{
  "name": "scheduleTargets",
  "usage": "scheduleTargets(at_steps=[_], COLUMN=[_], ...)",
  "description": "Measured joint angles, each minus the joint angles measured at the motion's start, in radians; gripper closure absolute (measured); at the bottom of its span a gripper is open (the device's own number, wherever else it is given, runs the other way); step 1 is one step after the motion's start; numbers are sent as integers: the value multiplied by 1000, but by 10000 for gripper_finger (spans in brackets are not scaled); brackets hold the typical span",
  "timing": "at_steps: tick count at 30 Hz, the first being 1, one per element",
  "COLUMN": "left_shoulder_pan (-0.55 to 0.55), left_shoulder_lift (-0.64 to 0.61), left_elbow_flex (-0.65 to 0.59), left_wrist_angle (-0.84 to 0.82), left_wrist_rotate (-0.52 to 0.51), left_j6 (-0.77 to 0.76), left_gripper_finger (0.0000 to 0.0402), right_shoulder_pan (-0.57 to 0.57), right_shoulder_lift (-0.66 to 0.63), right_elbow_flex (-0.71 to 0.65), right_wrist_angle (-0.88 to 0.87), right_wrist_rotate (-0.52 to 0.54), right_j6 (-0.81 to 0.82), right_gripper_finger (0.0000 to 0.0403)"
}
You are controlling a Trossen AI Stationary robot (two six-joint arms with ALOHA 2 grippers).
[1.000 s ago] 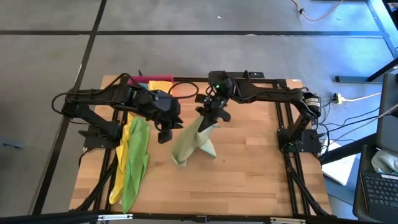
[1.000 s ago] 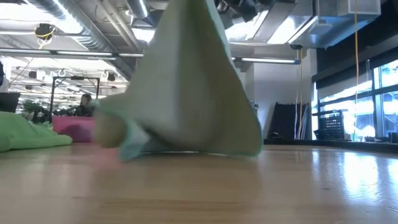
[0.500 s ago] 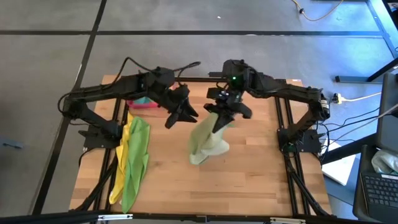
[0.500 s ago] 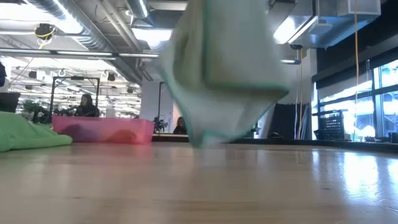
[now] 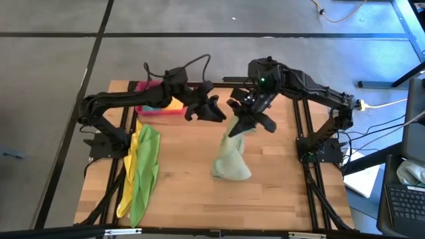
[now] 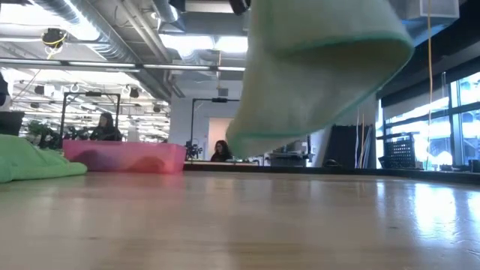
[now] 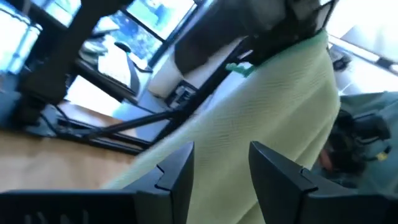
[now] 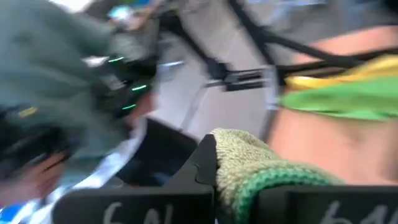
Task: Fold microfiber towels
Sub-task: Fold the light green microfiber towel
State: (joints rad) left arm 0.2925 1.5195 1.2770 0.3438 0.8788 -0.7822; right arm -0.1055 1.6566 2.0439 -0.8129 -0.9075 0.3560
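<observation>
Right gripper (image 5: 247,123) clamps the pale olive towel (image 5: 232,161), dangling clear of the table (image 5: 279,192); left gripper (image 5: 214,110), fingers apart, hovers just beside it.

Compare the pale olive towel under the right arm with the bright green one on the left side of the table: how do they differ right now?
The pale olive towel hangs from the right gripper, pinched at the top; the bright green towel is held by nothing.
In the low view the olive one is clear of the table; in the high view the green one lies flat in a long strip beside a yellow towel.
Both are unfolded.
</observation>
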Motion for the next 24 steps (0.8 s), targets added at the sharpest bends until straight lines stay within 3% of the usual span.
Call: scheduleTargets(at_steps=[9, 15, 18, 24], left_shoulder_pan=[-50, -45, -49, -218], left_shoulder_lift=[-33, -99, -143, -193], left_elbow_flex=[0, 1, 1, 2], left_wrist_angle=[-3, -194, -332, -475], left_wrist_rotate=[2, -50, -181, -696], left_j6=[-18, 89, 210, 745], left_gripper_finger=[259, 259, 259, 259], right_shoulder_pan=[-7, -8, -17, -65], right_shoulder_lift=[-9, -33, -52, -59], right_elbow_flex=[14, 14, 14, 14], right_wrist_angle=[-243, -281, -277, -224], right_wrist_rotate=[372, 530, 611, 664], right_j6=[-57, -22, 29, 113], right_gripper_finger=[397, 397, 397, 397])
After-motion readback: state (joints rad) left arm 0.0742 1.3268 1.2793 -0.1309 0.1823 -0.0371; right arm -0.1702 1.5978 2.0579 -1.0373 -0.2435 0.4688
